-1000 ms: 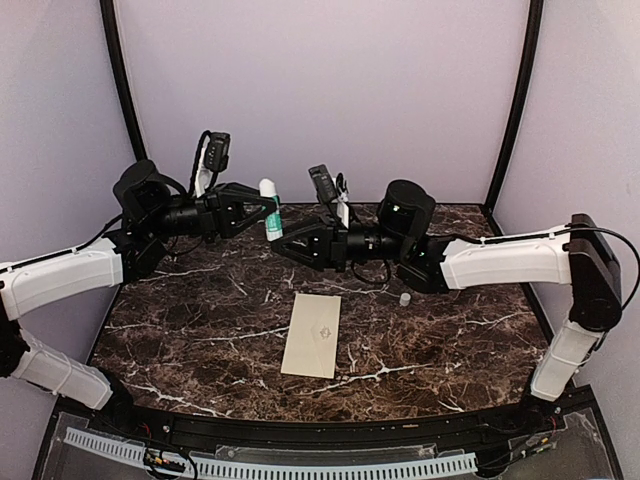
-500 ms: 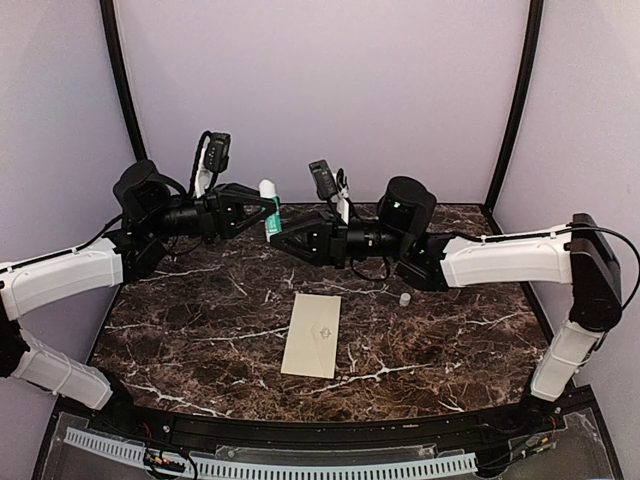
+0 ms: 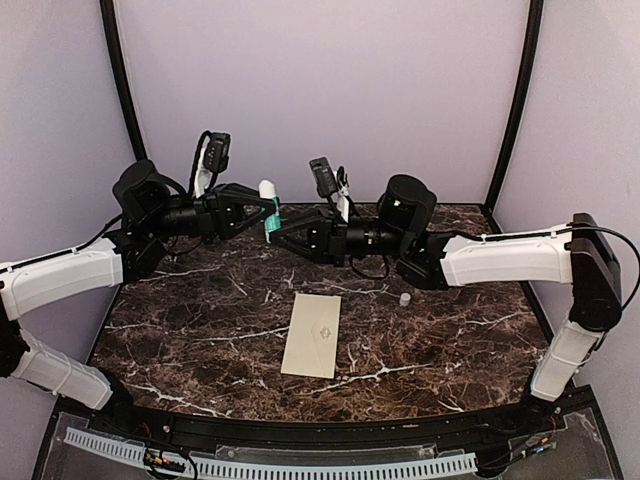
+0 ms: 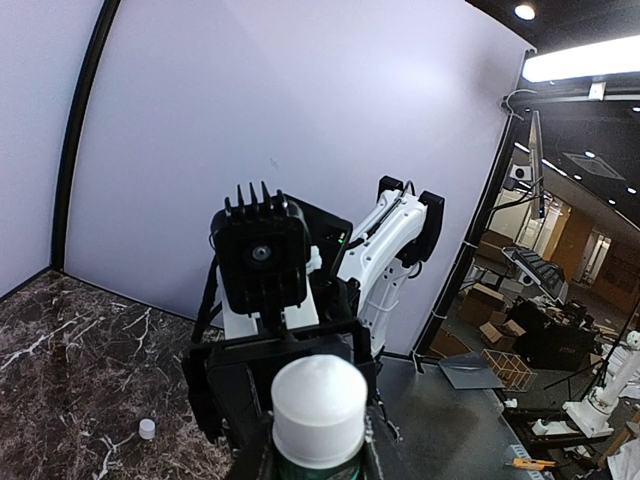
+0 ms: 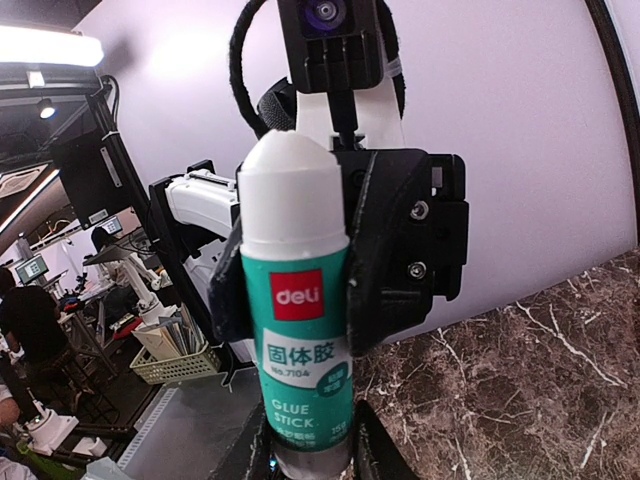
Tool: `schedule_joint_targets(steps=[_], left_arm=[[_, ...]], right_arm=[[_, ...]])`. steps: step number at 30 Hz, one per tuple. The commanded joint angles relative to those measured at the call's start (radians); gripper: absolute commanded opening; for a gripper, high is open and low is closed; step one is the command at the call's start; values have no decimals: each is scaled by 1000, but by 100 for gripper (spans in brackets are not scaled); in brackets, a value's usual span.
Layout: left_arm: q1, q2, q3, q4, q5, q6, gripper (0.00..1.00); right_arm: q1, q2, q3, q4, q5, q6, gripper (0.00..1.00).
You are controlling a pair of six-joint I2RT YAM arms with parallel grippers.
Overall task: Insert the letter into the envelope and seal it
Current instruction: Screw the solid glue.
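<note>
**Glue stick between both my grippers, envelope flat on the table below**

My left gripper (image 3: 262, 214) was clamped narrow around the middle of the glue stick (image 5: 297, 330), holding it in the air above the far part of the table (image 3: 180, 300). The stick was a light, rigid plastic tube, smooth enough to twist in a loose pinch, so I judged the printed barrel the place to hold it, not the rounded white top.

The label read "deli" in white on a red patch. Under it came the Chinese characters 固体胶, then "GLUE STICK" on the green band.

My right gripper (image 5: 310, 462) had its fingers narrow on either side of the stick's lower end. From my wrist view I could not tell whether they pinched it or only stood against it.

The envelope (image 3: 312, 335) lay flat near the middle of the table, well apart from both grippers. It was thin, limp paper, very light and easy to crease. Pressed flat on the stone it gave no lip to grab, so I would go for an edge or the flap. It carried a faint emblem, too small to read. I saw no letter lying loose anywhere.

To its right, a small white cap (image 3: 404, 298) sat on the table.
</note>
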Motion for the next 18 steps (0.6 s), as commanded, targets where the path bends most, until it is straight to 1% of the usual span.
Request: schedule_joint_targets(steps=[1,7,12,15,18], left_arm=[[4,-16,-3,32,7,0,2],[4,-14,-3,32,6,0,2],[4,-15,-5,27,1,4,2],[4,-19,-8,5,-18,29,2],[4,-23,-9,-43,-71,69,1]], right_arm=[[8,6,20,32,-20,-2,25],[8,11,22,31,-25,-3,24],[8,9,21,27,-23,-5,13],[8,-4,9,22,3,-17,9],[7,-32,-7,8,51,-35,7]])
